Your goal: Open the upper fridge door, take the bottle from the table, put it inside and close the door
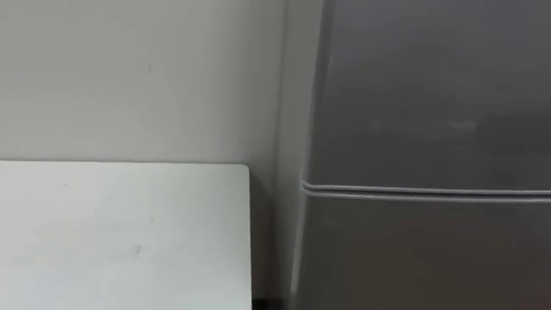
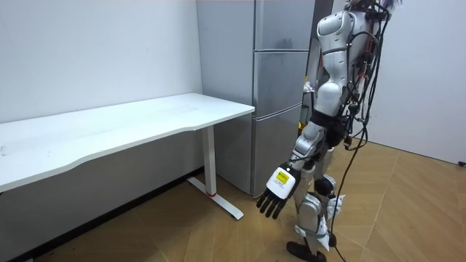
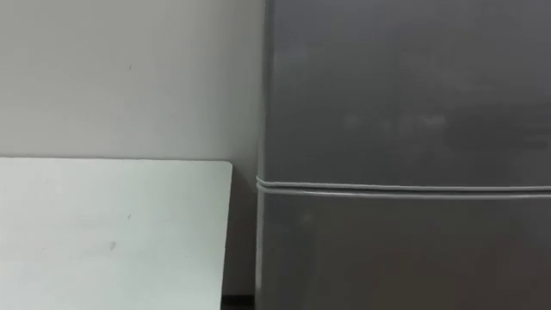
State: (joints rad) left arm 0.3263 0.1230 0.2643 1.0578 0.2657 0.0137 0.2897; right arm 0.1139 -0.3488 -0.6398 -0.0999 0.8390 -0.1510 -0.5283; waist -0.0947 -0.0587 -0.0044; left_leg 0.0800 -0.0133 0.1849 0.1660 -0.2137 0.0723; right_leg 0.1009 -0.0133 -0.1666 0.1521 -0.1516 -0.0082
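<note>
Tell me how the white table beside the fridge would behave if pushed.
The white table would probably slide rather than tip: its leg ends in a long flat foot on a smooth wood floor. Its long, flat top looks stiff, so it should not flex. It is likely heavy, given its length.

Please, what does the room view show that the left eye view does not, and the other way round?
Room view: the robot standing on the wooden floor facing the fridge, its left hand hanging open beside its leg, and the table's legs. Left eye view: nothing extra, but a close look at the seam between two shut fridge doors. Both: the grey fridge, the white table beside it and the pale wall.
</note>
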